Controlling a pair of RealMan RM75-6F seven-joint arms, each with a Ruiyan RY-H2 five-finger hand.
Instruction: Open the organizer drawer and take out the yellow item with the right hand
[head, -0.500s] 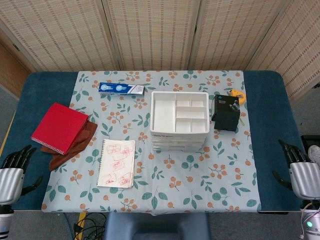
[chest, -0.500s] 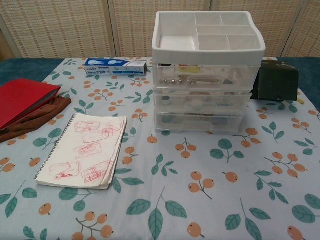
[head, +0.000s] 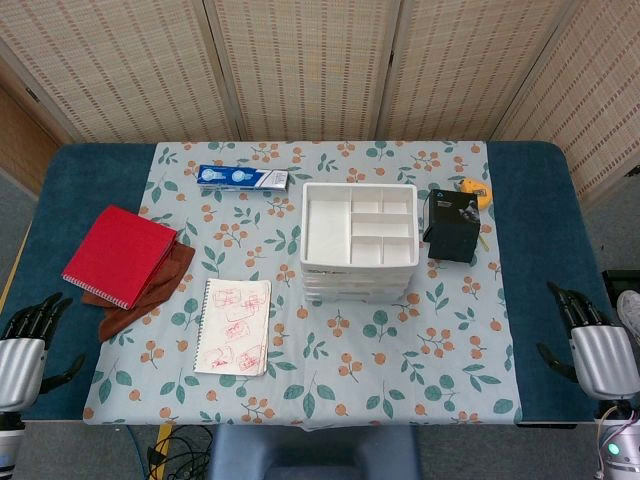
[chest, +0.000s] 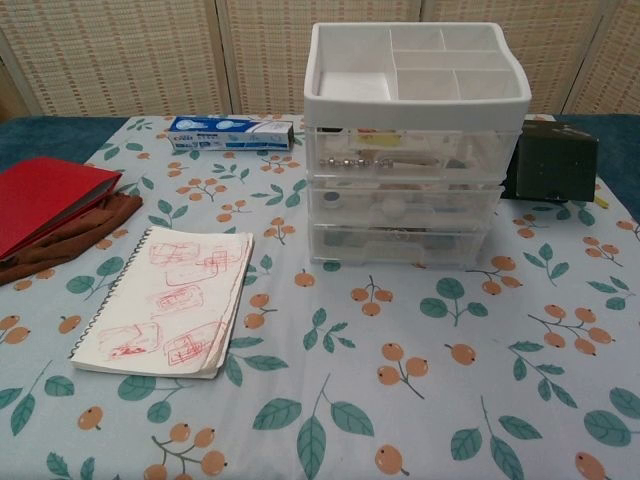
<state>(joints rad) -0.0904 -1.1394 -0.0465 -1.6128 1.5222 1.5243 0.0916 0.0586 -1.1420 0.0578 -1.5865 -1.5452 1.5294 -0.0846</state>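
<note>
At centre of the surface (head: 60, 180) sits the white organizer (chest: 405, 150), its three clear drawers all pushed in; a yellow item (chest: 378, 139) shows faintly through the top drawer (chest: 405, 152). Right hand (head: 590, 345) hangs at the near right corner, fingers apart, holding nothing, well away from the organizer. Left hand (head: 25, 345) mirrors it at the near left, also spread and bare. Left of the organizer lie a spiral notepad (head: 234, 326), red notebook (head: 118, 255) and toothpaste box (head: 242, 178); a black box (head: 450, 227) stands right.
</note>
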